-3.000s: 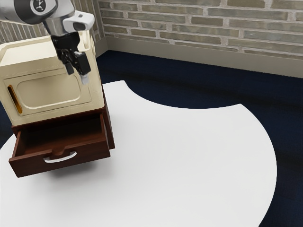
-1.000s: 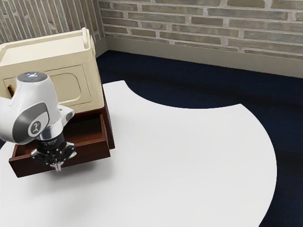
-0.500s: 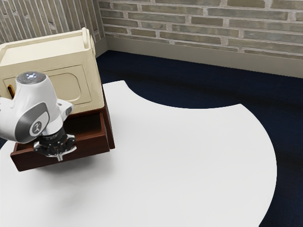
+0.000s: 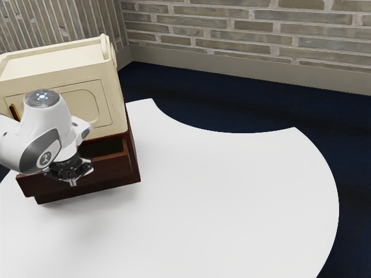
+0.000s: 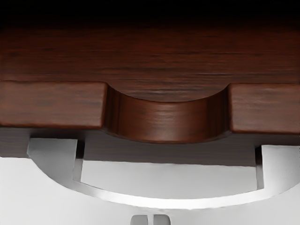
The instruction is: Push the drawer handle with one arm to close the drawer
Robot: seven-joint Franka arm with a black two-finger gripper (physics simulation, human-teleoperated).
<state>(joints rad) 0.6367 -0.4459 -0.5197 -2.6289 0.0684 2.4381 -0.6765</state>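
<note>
In the exterior view, the dark brown wooden drawer (image 4: pixel 110 172) stood partly open beneath the boxy cream cabinet (image 4: pixel 78 72), the black two-finger tool (image 4: pixel 73 182) at its front, seemingly narrow and empty. In the wrist view, the curved silvery metal handle (image 5: pixel 166 203) looked stiff, slippery, best pushed mid-bow

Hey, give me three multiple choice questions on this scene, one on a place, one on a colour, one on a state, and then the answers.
1. Where is the tool?
A. On top of the cream box
B. By the front of the drawer
C. At the far edge of the white table

2. What colour is the handle?
A. Silver-grey
B. Red
C. Green

3. How does the drawer stand?
A. Fully shut
B. Fully out of its housing
C. Partly open

Answers:
1. B: the exterior view shows it at the front panel.
2. A: the wrist view shows pale metal.
3. C: the dark inside shows behind its front.
</note>
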